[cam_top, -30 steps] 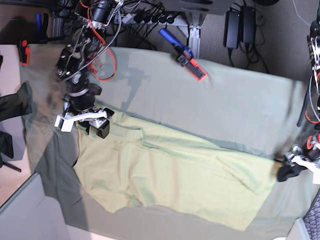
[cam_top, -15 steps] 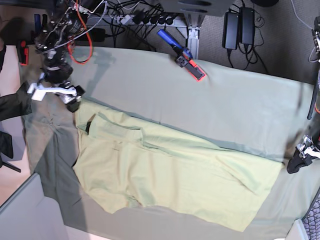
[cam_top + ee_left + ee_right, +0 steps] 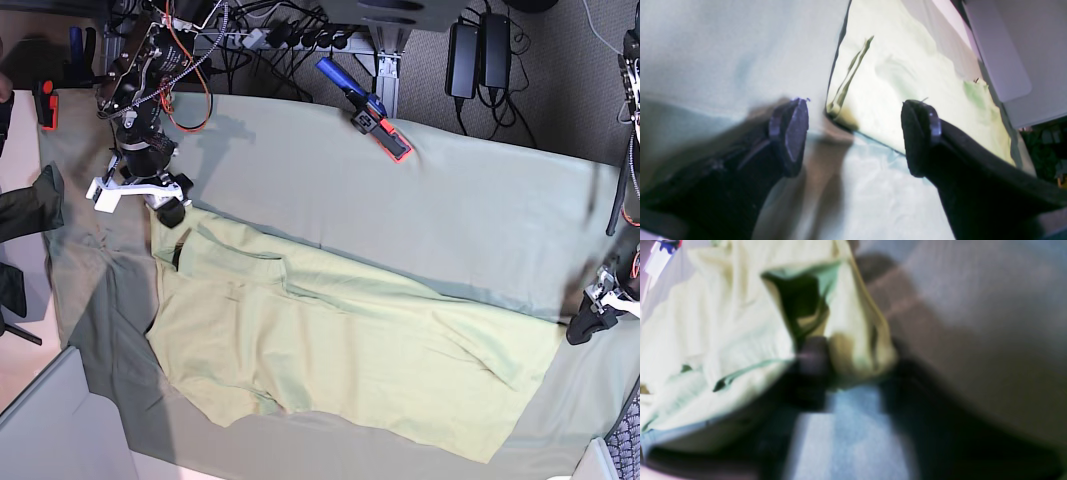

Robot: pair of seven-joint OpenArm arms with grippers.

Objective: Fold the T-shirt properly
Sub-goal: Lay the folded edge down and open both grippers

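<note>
T-shirt (image 3: 340, 350) corner between right end effector's closing fingers, arm reaching down; left end effector (image 3: 853, 133) wide, hovering low.

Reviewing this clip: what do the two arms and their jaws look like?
In the base view, both arms are dark metal frames. The right arm is strung with red-orange and black cables. Each carries a white bracket above black jaws: right gripper, left gripper. In the left wrist view the fingers are black with flat, grey-purple pads.

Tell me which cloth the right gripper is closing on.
The pale yellow-green cotton T-shirt: the right gripper is closing on its corner. The larger dull grey-green sheet lies flat underneath.
</note>
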